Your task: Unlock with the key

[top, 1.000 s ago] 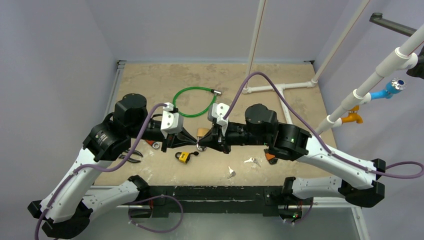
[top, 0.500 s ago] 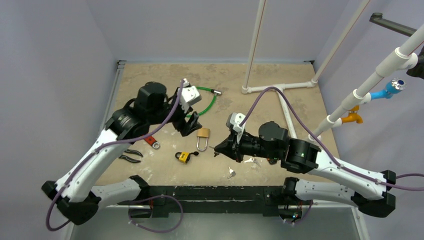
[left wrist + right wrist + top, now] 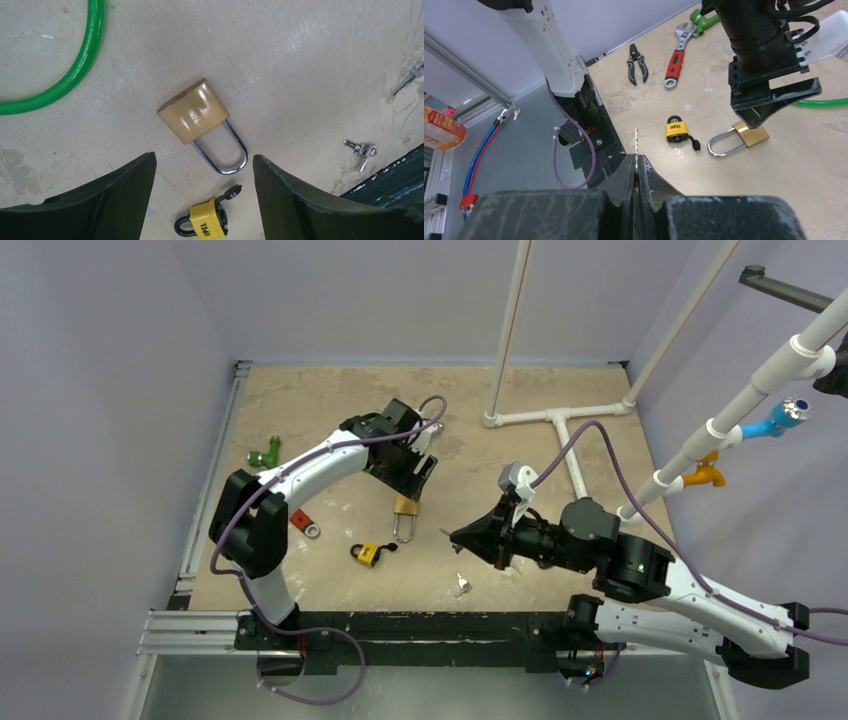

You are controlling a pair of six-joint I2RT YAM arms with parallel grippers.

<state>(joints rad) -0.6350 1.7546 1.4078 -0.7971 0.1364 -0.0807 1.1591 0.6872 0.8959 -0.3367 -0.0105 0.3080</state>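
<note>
Nearest, the right fingers (image 3: pixel 624 175) pinch a key (image 3: pixel 636 142) flat between them, its blade sticking forward, free to enter a keyhole. A spare key (image 3: pixel 461 585) lies loose on the worktop (image 3: pixel 330 400) just ahead. Beyond lie the brass lock (image 3: pixel 195 117), its shackle apparently shut, then the yellow lock. The left fingers (image 3: pixel 125 185) hang wide above the brass lock without touching it, probably to grip and steady it. Farthest lies a green cable (image 3: pixel 75 75).
</note>
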